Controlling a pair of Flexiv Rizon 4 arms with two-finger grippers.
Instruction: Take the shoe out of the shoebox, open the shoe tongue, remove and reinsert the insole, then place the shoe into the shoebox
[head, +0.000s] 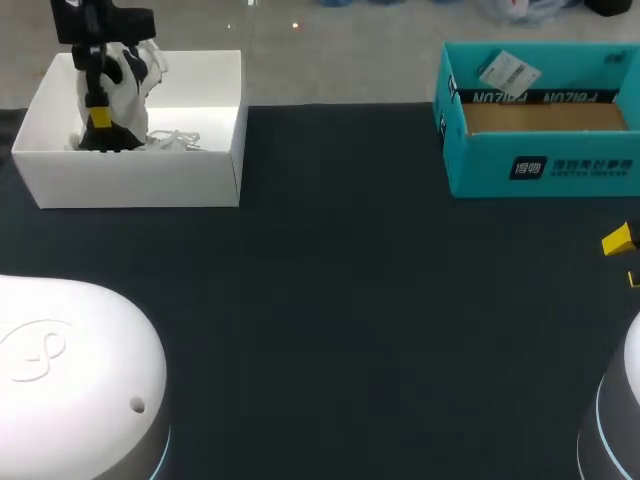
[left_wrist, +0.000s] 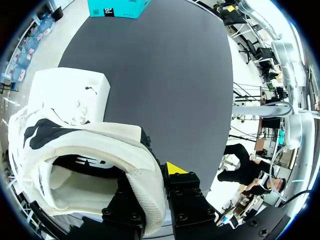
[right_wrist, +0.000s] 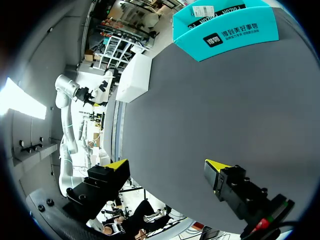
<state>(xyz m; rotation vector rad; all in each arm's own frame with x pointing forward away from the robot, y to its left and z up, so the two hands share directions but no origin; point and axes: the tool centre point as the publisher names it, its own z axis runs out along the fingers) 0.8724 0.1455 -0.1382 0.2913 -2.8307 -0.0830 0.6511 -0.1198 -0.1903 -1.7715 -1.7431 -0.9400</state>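
A white shoe with black patches is inside the outline of the white shoebox at the table's far left. My left gripper is shut on its heel. In the left wrist view my left gripper pinches the heel collar of the shoe, one finger inside the opening and one outside, with the shoebox ahead. Whether the shoe rests on the box floor I cannot tell. White laces lie in the box. My right gripper stands open at the right edge, also open over bare table in its own view.
A teal cardboard box with a brown inside stands open at the far right, and shows ahead of the right gripper as the teal box. Dark tabletop spreads between the two boxes. The arms' white bases fill the near corners.
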